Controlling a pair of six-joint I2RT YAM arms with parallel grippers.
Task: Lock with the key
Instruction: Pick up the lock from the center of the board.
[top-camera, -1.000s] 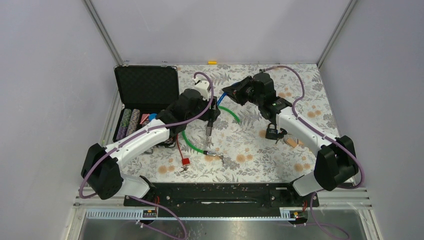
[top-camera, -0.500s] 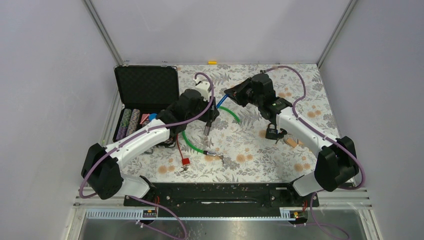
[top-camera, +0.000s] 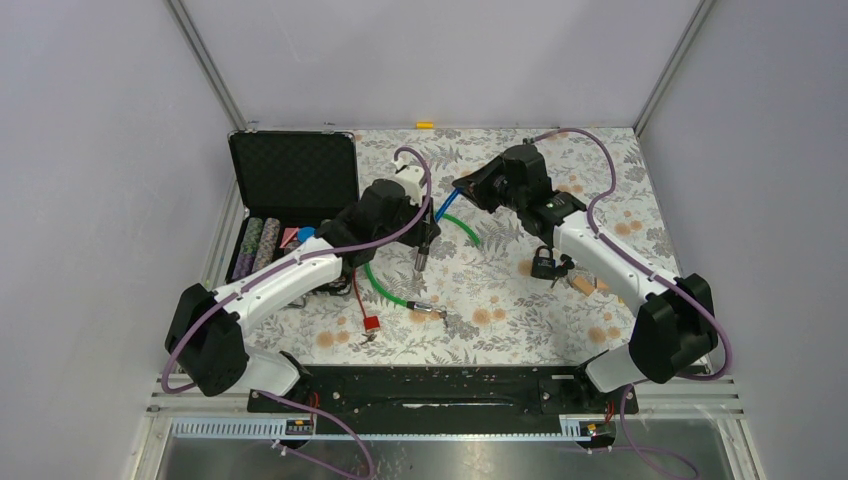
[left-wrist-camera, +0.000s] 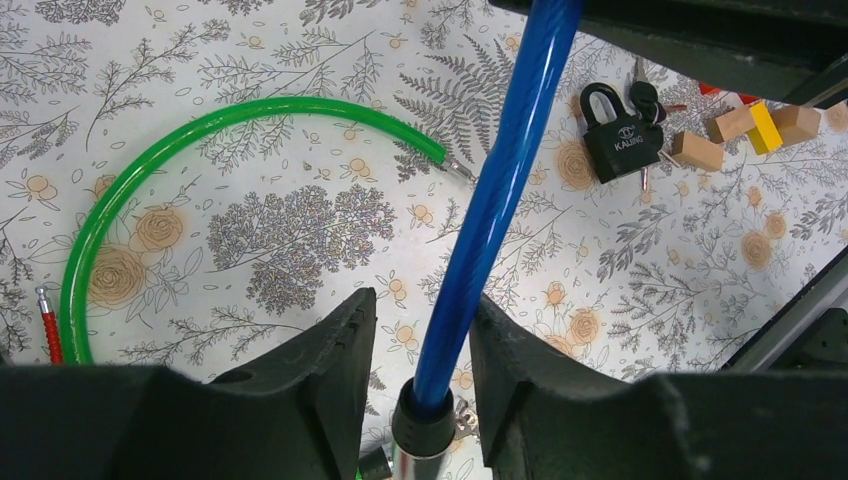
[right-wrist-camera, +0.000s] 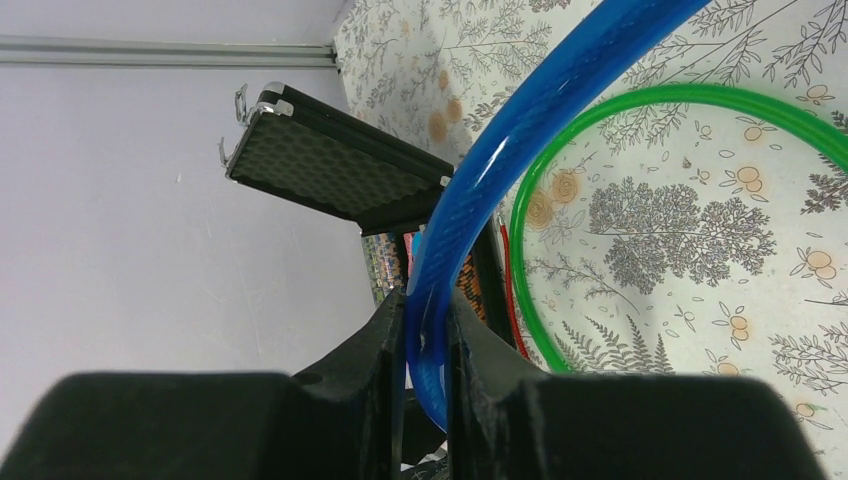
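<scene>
A blue cable runs in the air between my two grippers. My right gripper is shut on it, its fingers pressed to both sides. The cable passes between the jaws of my left gripper. It leans on the right finger, and a gap shows on the left side. Its black collar and metal lock end hang below those jaws. A black padlock with keys beside it lies on the cloth at the right.
A green cable curves across the flowered cloth under my left gripper. A thin red cable with a red tag lies near it. An open black case stands at the back left. Small wooden blocks lie beside the padlock.
My left jaws have narrowed around the blue cable. My right gripper has shifted slightly to the right with the cable still in it.
</scene>
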